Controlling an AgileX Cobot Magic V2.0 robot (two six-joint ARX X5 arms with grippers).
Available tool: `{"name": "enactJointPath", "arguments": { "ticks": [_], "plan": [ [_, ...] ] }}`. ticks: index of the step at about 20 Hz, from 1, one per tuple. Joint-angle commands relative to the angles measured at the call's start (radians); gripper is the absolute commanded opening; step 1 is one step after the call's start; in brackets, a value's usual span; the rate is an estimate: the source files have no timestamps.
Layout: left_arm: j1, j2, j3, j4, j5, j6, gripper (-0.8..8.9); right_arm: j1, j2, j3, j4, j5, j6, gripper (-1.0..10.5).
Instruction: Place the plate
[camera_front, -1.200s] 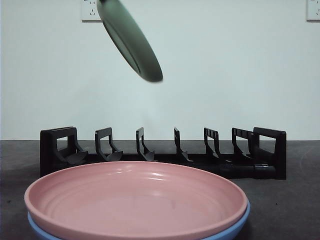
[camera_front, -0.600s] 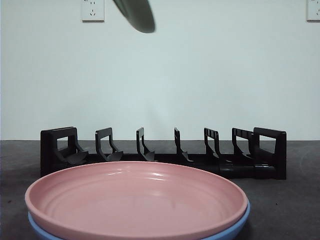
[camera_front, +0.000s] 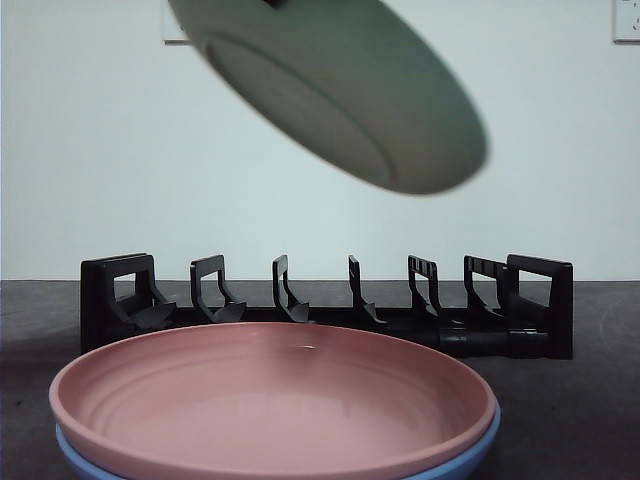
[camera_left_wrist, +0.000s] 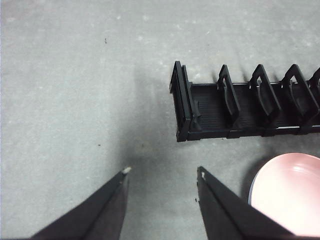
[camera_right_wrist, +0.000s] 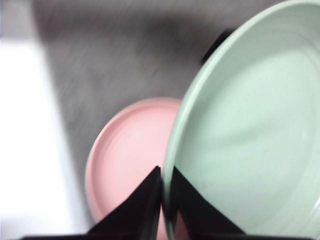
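Observation:
A pale green plate (camera_front: 340, 95) hangs tilted in the air above the black dish rack (camera_front: 320, 305), its underside facing the front camera. My right gripper (camera_right_wrist: 165, 197) is shut on the green plate's rim (camera_right_wrist: 172, 150); the plate (camera_right_wrist: 250, 135) fills much of the right wrist view. My left gripper (camera_left_wrist: 161, 175) is open with nothing between its jaws, above bare table beside the rack's end (camera_left_wrist: 182, 107). The gripper holding the plate is out of the front view, above its top edge.
A pink plate (camera_front: 270, 400) lies on a blue plate (camera_front: 460, 455) close to the front camera, before the rack. The pink plate also shows under the green one (camera_right_wrist: 130, 150) and at a corner of the left wrist view (camera_left_wrist: 287, 192). The rack's slots stand empty.
The green plate went up nearly out of view, then came back down much larger and nearer the camera, further right and tilted flatter over the rack.

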Motion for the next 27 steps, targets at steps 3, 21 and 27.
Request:
{"name": "enactJointPath", "arguments": {
  "ticks": [3, 21, 27],
  "plan": [
    [-0.002, 0.005, 0.017, -0.039, -0.005, -0.006, 2.15, 0.025, 0.03, 0.01, -0.095, -0.108, 0.001, 0.1],
    [-0.002, 0.006, 0.017, -0.066, -0.005, -0.027, 2.15, -0.038, 0.346, 0.013, 0.044, -0.247, 0.002, 0.1],
    [-0.002, 0.006, 0.017, -0.066, -0.005, -0.026, 2.15, -0.043, 0.346, 0.013, 0.051, -0.318, 0.053, 0.1]
  ]
}}
